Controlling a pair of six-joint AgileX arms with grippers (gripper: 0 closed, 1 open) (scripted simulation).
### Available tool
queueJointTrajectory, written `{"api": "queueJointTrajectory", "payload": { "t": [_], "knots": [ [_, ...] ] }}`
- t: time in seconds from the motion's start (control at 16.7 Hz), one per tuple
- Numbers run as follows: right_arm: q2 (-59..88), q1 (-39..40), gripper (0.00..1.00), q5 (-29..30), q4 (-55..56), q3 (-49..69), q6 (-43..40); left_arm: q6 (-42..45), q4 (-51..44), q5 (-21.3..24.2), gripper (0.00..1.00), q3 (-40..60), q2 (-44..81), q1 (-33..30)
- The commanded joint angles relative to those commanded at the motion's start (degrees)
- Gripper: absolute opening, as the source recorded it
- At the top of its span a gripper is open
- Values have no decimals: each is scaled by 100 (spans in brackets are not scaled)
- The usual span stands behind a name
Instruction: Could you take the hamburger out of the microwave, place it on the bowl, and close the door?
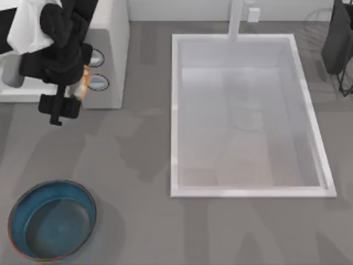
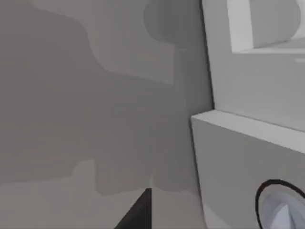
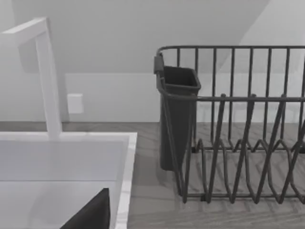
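Up in the upper left of the top view, the left arm's black claw (image 1: 58,107) hangs just in front of the big white boxy microwave (image 1: 110,49) w/ its two round silver-rimmed knobs (image 1: 98,83). An orange-brown, cream bit, prob. the small hamburger (image 1: 83,85), sits by the claw's fingers; can't tell if it's gripped or how wide they stand. The round dark teal-blue bowl (image 1: 51,220) w/ reddish rim rests on the grey counter (image 1: 138,221), lower left. White rectangular sink basin (image 1: 248,116) fills centre-right. The right arm is out of the top view, its wrist camera facing the dark wire dish rack (image 3: 238,133).
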Motion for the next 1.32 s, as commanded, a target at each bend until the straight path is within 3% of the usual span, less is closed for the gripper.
{"api": "queueJointTrajectory", "payload": {
  "t": [0.36,0.66,0.9,1.32],
  "knots": [
    [0,0,100,0,0,0,0,-3895,-3440,-1148,0,465,922,-1228],
    [0,0,100,0,0,0,0,-6079,-5453,-1812,0,413,1804,-1931],
    [0,0,100,0,0,0,0,-6802,-6161,-2051,0,328,2195,-2182],
    [0,0,100,0,0,0,0,-6828,-6054,-2109,0,446,2268,-2146]
  ]
}}
